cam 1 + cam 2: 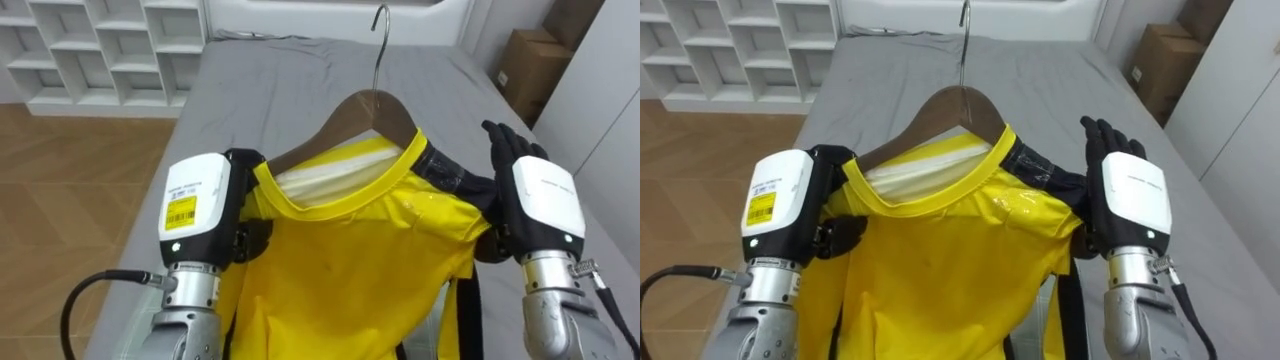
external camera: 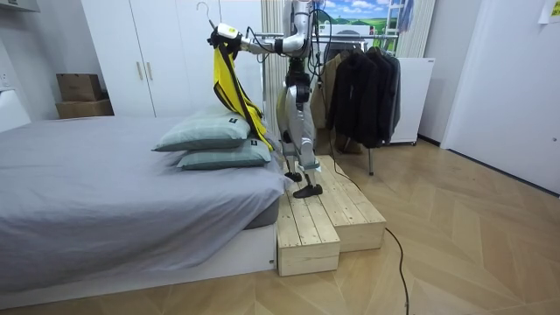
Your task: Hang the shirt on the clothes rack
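— Grey-sheeted bed (image 1: pixel 300 70) lay beneath the glossy yellow shirt (image 1: pixel 350 260), which hung on a brown wooden hanger (image 1: pixel 370 110) between both hands
— What could've failed?
— Its left hand (image 1: pixel 200 205) was curled into the shoulder cloth, but the right hand (image 1: pixel 540 200) only pressed flat-fingered, so the slick shirt might have slid off. That rail of dark coats (image 2: pixel 363 83) stood behind the robot; turning on the narrow wooden platform (image 2: pixel 324 210) looked risky

Yellow shirt (image 1: pixel 350 250) hangs close in front — bed (image 1: pixel 300 85) (bare) open beyond.
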